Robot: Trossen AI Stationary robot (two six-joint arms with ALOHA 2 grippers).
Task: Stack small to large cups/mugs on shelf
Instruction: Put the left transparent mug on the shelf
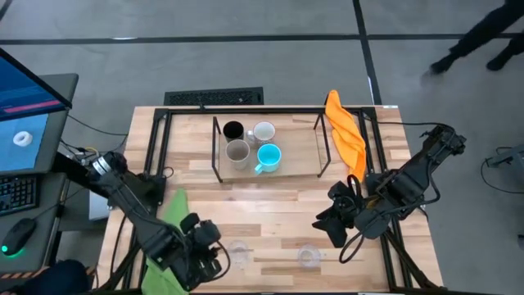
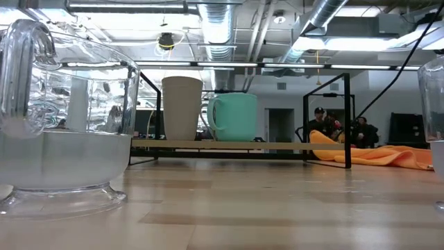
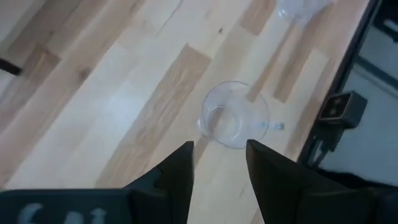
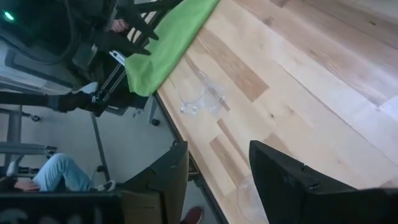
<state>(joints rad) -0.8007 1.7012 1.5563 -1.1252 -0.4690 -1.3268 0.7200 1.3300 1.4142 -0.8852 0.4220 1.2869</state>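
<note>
On the pale striped-wood surface (image 1: 270, 213), the shelf (image 1: 295, 168) at upper centre holds a black cup (image 1: 233, 129), white mug (image 1: 264, 131), grey-beige cup (image 1: 237, 152) and bright blue mug (image 1: 269, 156), with an orange cloth (image 1: 345, 135) to the right and a green cloth (image 1: 173, 209) at lower left.

Shelf (image 1: 299, 164), light-wood board with black wire ends, at 12 o'clock, bearing upright black cup (image 1: 233, 129), white mug (image 1: 264, 131), grey-beige cup (image 1: 237, 153), blue mug (image 1: 269, 156). Two clear glasses (image 1: 239, 253) (image 1: 309, 256) stand at 6 o'clock.
</note>
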